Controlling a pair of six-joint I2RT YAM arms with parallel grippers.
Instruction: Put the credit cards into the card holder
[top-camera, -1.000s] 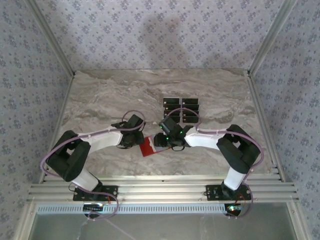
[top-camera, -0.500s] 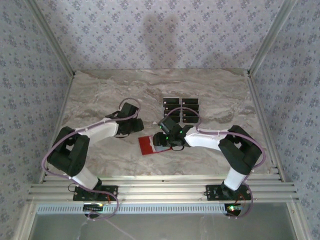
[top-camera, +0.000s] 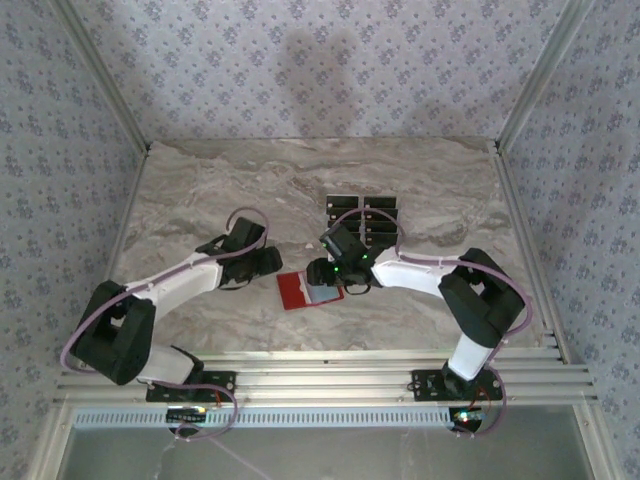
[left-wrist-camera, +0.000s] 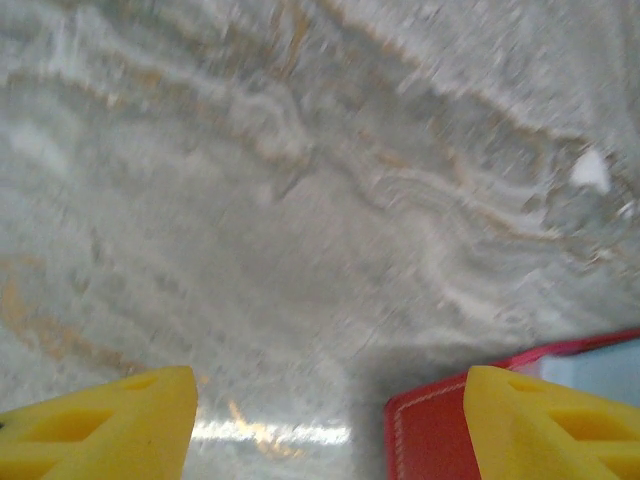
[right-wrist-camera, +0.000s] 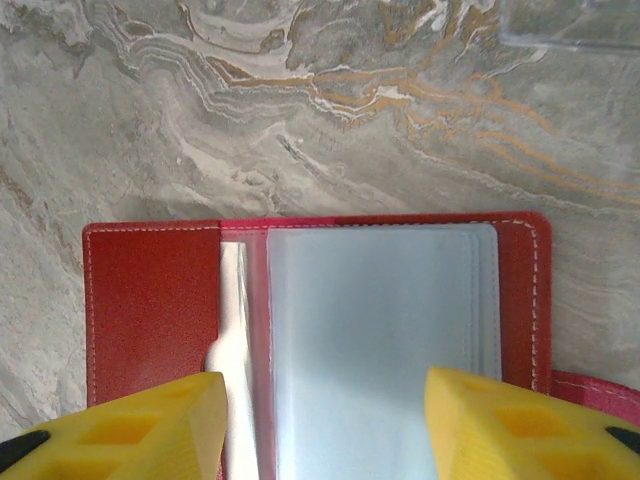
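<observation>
Credit cards (top-camera: 380, 209), two columns, one card holder (top-camera: 294, 291)

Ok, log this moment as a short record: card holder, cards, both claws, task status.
holder: small red leather-like folding card holder, lying open and flat on the grey marbled table, grey-blue pocket facing up
cards: flat black rectangular credit cards, in two columns on the table beyond the holder, none seen in the pocket
left claw: open, empty, over bare table beside the holder's edge
right claw: open, above the pocket, gripping nothing
status: no card picked up yet
</observation>
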